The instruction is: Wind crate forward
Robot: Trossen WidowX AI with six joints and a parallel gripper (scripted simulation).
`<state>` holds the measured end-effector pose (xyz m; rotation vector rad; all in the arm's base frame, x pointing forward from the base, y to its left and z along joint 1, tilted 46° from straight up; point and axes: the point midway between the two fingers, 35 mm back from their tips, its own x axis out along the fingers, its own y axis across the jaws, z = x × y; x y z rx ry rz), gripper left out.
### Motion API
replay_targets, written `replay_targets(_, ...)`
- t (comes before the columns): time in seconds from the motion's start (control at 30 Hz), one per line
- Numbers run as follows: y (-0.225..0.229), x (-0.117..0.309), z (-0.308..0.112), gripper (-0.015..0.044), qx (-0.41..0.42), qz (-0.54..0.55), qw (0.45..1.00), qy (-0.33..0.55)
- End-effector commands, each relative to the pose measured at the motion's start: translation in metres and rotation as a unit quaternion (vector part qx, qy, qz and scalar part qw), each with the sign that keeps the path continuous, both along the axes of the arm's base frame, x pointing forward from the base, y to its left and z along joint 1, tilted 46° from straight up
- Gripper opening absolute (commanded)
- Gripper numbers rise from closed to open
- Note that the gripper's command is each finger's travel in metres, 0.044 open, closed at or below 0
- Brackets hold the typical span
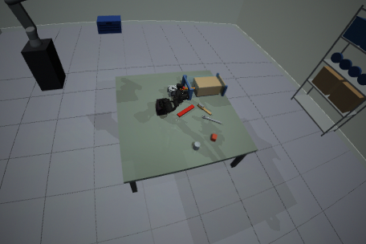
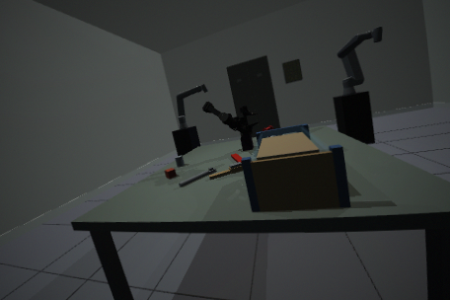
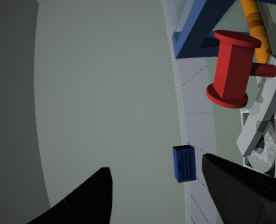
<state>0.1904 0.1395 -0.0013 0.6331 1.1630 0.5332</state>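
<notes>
Top view: the desk point(image 1: 160, 142) point(image 2: 197, 204), with clock directions taken from its middle. The tan crate point(image 1: 207, 86) point(image 2: 287, 145) lies at one o'clock, between blue uprights, and appears flat. Whether its front touches the steel frame point(image 1: 187, 87) point(image 2: 283, 129) point(image 3: 191, 32) cannot be told. The winch point(image 1: 172, 89) point(image 3: 261, 155) stands at nine o'clock from the crate, beside the dark arm point(image 1: 164, 107) point(image 2: 229, 119). A red bar point(image 1: 185, 111) point(image 2: 237, 158) lies at about seven o'clock from the crate; a tan-handled tool point(image 1: 205, 109) point(image 2: 224, 174) and a wrench point(image 1: 211, 119) point(image 2: 197, 177) lie at six.

Wrist view: the gripper point(image 3: 157, 169) is partly open, a moderate gap between its fingers and nothing held. At two o'clock from the view's centre, apart from the fingers, is the red knob point(image 3: 232, 70) of the handle, joined to a grey crank bar point(image 3: 261, 107). Seating of its key is not visible.
</notes>
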Motion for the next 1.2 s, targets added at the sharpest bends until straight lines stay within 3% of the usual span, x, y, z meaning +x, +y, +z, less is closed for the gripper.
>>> replay_targets(0.0, 0.0, 0.0, 0.0, 0.024, 0.0, 0.002, 1.0, -0.002)
replay_targets(0.27, 0.019, 0.024, -0.021, 0.044, -0.162, 0.161, 0.973, -0.014)
replay_targets(0.43, 0.035, 0.034, -0.036, 0.044, -0.274, 0.315, 0.908, -0.021)
replay_targets(0.57, 0.048, 0.037, -0.047, 0.044, -0.347, 0.447, 0.824, -0.023)
replay_targets(0.8, 0.069, 0.036, -0.059, 0.044, -0.423, 0.673, 0.607, -0.013)
replay_targets(1.1, 0.101, 0.029, -0.061, 0.044, -0.408, 0.885, 0.223, 0.034)
replay_targets(1.17, 0.106, 0.027, -0.06, 0.044, -0.395, 0.903, 0.162, 0.045)
